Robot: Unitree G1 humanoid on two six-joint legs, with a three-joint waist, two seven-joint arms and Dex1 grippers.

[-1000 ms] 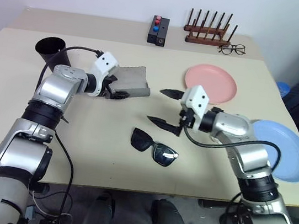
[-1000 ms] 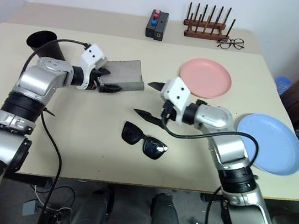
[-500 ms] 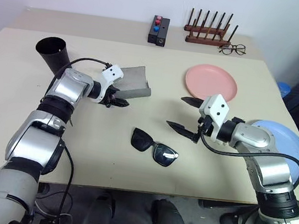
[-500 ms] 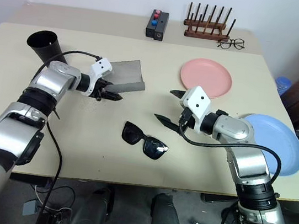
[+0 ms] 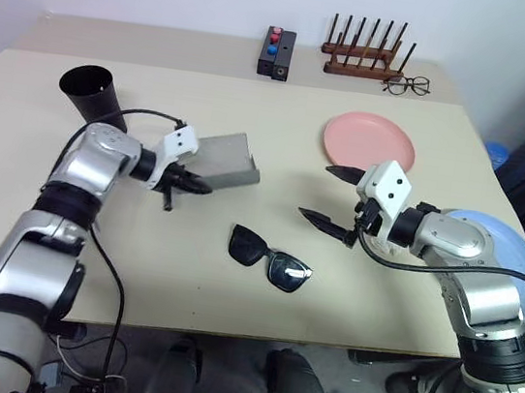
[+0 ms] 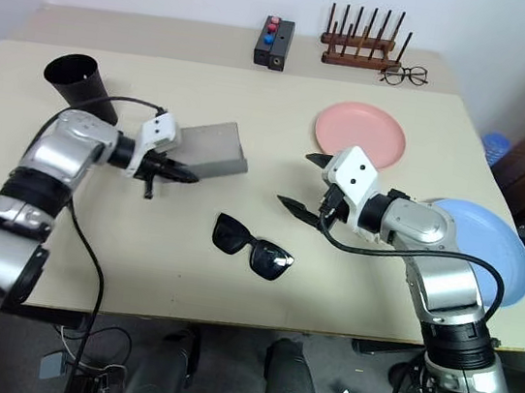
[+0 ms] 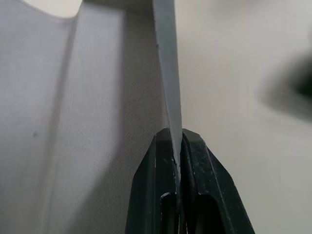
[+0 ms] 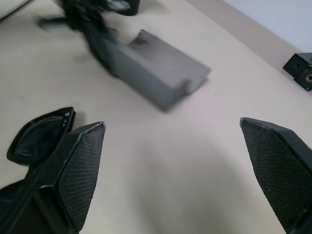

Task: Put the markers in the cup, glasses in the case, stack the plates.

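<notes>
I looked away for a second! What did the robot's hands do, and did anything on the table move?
The left gripper shut on the thin lid edge of the grey rectangular case. The right gripper, open, drew back toward the light blue round plate. The black sunglasses, pink round plate and black tapered cup stayed put.

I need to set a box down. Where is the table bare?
Bare: the near middle, left of the sunglasses, and the stretch between cup and pink plate. Crowded: the middle, around case, sunglasses and both grippers.

arms: silver segments, black joints | wrists: white camera blocks | cables: black | end effector fingers: black
</notes>
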